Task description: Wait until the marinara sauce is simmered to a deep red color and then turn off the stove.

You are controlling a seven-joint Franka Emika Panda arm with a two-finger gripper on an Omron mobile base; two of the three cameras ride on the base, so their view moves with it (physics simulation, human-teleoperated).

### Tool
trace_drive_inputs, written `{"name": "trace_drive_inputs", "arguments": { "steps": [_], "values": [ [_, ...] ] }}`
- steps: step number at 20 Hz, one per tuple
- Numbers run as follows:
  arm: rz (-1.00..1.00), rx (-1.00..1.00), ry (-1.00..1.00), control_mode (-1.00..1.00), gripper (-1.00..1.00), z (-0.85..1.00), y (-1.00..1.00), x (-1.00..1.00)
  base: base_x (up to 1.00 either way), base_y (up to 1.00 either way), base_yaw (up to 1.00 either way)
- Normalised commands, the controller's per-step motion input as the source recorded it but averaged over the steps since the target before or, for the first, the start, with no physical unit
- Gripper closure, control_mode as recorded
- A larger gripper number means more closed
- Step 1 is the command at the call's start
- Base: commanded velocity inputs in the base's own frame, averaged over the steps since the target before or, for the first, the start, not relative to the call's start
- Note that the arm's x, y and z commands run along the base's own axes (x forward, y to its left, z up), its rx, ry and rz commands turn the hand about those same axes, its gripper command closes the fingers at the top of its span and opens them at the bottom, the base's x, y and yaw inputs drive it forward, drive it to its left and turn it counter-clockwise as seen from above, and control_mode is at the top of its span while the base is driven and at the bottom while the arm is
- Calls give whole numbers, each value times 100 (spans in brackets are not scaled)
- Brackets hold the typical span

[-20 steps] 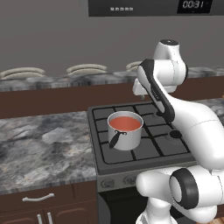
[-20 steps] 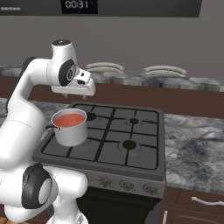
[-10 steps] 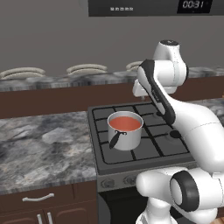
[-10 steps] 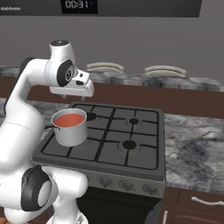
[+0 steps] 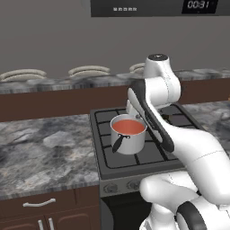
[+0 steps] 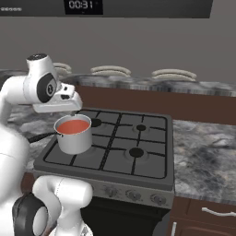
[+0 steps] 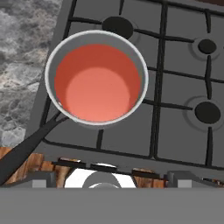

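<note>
Marinara sauce (image 7: 97, 86): pale orange-red, in saucepan (image 6: 73, 140) directly below gripper (image 6: 69, 97) on stove (image 6: 138, 152). Finger spread: cannot tell. Judgement: hold, watch for deep red, then reach front knobs (image 6: 132, 195).

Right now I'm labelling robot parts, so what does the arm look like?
The arm has smooth, rounded glossy white shells with dark grey to black bands at the joints and a dark cap on its topmost joint. No cables or markings are visible.
</note>
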Motion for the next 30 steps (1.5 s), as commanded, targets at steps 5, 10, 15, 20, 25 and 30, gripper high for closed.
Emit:
{"name": "trace_drive_inputs", "arguments": {
  "steps": [5, 10, 15, 20, 25, 30],
  "values": [
    [16, -17, 0, -100, -100, -38, 54, -32, 0, 0, 0],
    [20, -21, 0, -100, -100, -44, 49, -25, 0, 0, 0],
    [20, -30, 0, -100, -100, -48, 31, -28, 0, 0, 0],
    [19, -21, 0, -100, -100, -57, 30, -34, 0, 0, 0],
    [20, -20, 0, -100, -100, -58, 34, -33, 0, 0, 0],
    [18, -8, 0, -100, -100, -51, 36, -23, 0, 0, 0]
  ]
}}
